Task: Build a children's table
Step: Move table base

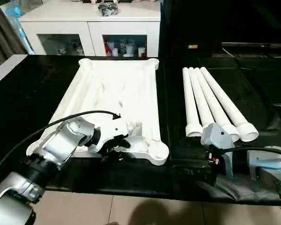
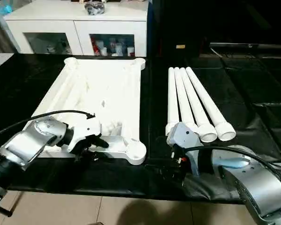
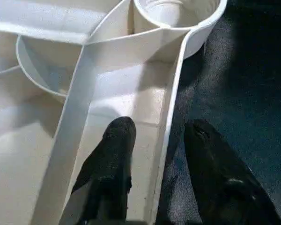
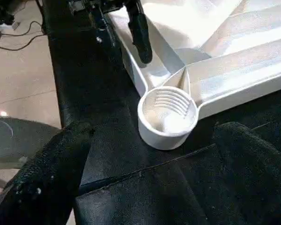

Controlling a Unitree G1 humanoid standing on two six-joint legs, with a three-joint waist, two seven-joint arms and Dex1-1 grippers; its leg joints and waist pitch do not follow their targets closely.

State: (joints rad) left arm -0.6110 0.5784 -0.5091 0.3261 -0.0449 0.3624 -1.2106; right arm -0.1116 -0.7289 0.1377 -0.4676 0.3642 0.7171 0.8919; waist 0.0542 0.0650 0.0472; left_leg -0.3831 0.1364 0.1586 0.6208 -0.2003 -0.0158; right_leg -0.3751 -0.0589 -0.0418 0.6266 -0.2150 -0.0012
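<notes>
Left gripper (image 3: 157, 164) straddled the tabletop's (image 1: 126, 89) near edge wall: one finger (image 3: 110, 159) inside the rib channel, the other outside over the black worktop (image 1: 33, 93). The jaws were part open around the wall; the pads weren't touching it, since a gap showed between each finger and the wall itself. The tabletop lay ribbed side up, with the near corner socket (image 4: 167, 112) just ahead of that gripper. Its near left corner was hidden under the left forearm.

Right gripper (image 4: 145, 178) was wide open and held nothing. It hovered over the worktop with the same corner socket just beyond its fingertips, and its fingers were cut off at the wrist-view frame edges.

Four legs (image 1: 210, 101) lay side by side just beyond the right gripper, wide ends nearest it, well apart from the left gripper. The right wrist housing covered part of the innermost leg's end.

White cabinet (image 1: 89, 28) stood far behind the tabletop; a dark object on top of it was too small to identify.
</notes>
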